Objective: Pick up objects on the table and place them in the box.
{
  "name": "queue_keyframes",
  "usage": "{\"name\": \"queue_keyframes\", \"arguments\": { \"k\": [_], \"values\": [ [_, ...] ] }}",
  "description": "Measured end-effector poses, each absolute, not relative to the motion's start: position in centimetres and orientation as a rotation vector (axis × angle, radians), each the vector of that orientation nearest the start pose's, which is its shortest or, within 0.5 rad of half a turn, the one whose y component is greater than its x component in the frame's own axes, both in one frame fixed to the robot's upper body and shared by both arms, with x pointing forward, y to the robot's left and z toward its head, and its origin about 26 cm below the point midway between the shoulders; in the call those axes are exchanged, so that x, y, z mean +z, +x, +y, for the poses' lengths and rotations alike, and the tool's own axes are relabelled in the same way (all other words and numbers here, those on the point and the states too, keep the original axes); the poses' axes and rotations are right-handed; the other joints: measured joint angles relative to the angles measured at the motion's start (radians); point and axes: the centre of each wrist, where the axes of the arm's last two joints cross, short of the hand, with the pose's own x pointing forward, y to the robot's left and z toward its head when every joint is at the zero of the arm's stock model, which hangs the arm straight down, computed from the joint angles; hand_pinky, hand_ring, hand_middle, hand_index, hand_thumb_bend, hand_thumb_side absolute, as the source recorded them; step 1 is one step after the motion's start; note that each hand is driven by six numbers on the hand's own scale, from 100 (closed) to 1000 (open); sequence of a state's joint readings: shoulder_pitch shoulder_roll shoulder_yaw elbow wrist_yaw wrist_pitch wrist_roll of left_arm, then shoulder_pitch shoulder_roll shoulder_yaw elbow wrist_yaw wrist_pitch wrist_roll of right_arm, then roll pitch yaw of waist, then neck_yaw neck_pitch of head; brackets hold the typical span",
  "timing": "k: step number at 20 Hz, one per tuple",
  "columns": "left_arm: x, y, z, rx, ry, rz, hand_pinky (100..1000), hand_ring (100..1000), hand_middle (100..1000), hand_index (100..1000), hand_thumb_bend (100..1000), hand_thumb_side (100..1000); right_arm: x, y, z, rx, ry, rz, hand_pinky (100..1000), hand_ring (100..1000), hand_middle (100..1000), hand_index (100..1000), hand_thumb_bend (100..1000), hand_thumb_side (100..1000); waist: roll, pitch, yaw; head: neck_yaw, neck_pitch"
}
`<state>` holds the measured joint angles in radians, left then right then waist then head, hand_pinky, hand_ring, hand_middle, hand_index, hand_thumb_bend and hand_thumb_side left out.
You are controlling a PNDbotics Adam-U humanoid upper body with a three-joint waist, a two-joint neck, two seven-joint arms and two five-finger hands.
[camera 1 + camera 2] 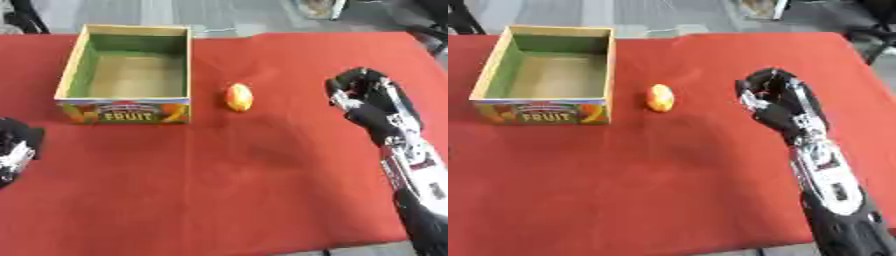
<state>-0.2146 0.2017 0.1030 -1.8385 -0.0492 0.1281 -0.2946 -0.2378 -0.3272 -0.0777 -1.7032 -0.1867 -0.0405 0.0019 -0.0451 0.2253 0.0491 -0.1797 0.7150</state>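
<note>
A small orange-and-yellow oval fruit [239, 97] lies on the red tablecloth, just right of the box. The cardboard box [127, 112] marked FRUIT stands at the upper left, open at the top, and nothing shows inside it. My right hand [366, 95] hovers to the right of the fruit, a clear gap away, with its fingers curled and nothing in them. My left hand [15, 147] shows only partly at the left edge of the left eye view, low beside the box.
The red cloth [245, 190] covers the table to its front edge. Grey floor and dark chair legs [26, 17] lie beyond the far edge.
</note>
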Motion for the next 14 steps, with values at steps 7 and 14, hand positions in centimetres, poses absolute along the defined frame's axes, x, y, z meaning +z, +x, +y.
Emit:
{"name": "queue_keyframes", "arguments": {
  "k": [7,14],
  "values": [
    [13.4,31.1,28.4,-0.435,0.043,-1.868,486,491,508,501,384,343,12.2,32.8,-30.9,0.150,-0.085,-1.990,485,522,445,570,301,171,0.000,0.000,0.000,-0.004,0.000],
    [13.4,31.1,28.3,-0.435,0.042,-1.868,485,491,508,501,386,343,14.0,33.3,-31.3,0.264,-0.126,-2.034,502,547,468,593,335,193,0.000,0.000,0.005,-0.009,0.000]
  ]
}}
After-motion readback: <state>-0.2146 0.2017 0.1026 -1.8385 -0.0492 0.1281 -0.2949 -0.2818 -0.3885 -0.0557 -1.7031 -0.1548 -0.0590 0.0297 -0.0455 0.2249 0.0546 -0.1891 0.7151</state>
